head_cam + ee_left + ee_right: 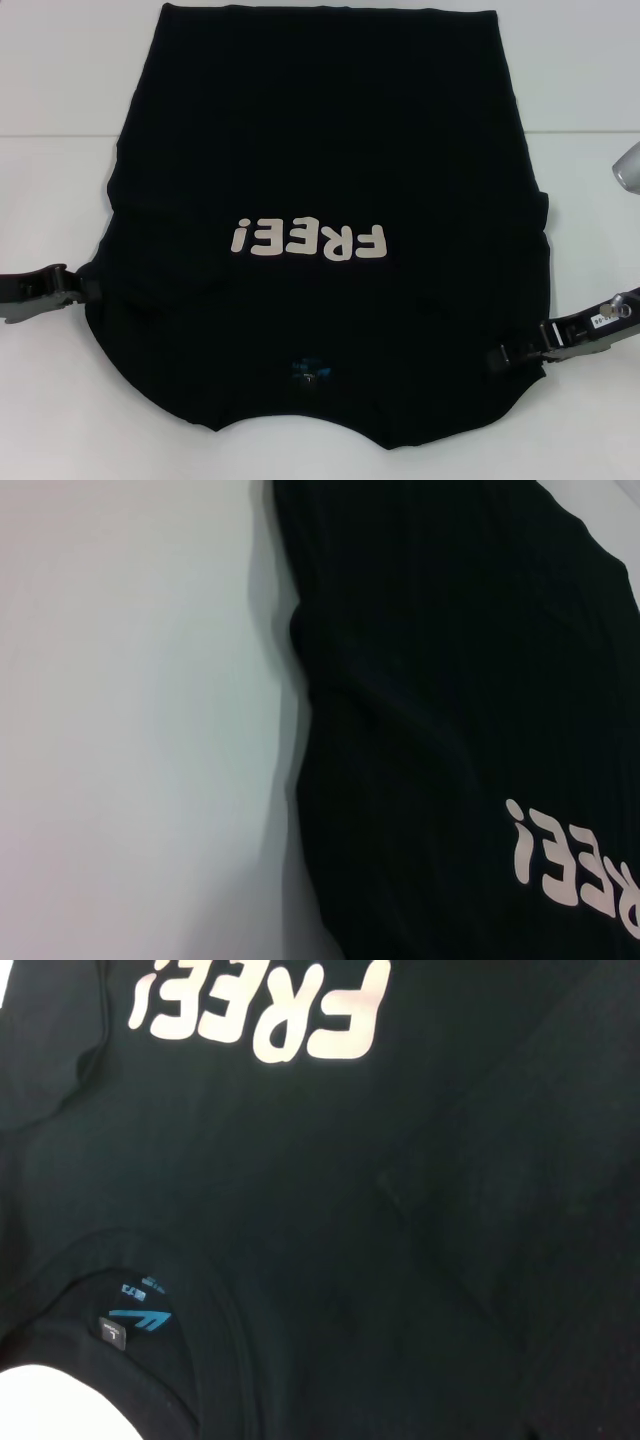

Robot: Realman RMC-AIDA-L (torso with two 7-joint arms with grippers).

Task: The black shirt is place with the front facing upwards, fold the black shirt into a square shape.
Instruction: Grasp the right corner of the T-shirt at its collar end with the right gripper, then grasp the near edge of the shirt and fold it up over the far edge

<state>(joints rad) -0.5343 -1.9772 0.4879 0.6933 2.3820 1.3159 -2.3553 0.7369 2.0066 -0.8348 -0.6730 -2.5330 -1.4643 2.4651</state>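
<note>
Lying flat on the white table: the black shirt, front up, collar at the near edge, hem at the far edge. Showing cream letters "FREE!" across the chest, upside down in the head view. Showing a small blue label inside the neck. Looking already folded in along both sides, so no sleeves sticking out.

Sitting at the shirt's left edge, near the shoulder: the left gripper, low on the table, touching the cloth. Cannot tell if open or closed.

Sitting at the shirt's right edge, near the other shoulder: the right gripper, tips lying on the black cloth. Cannot tell if pinching or loose
</note>
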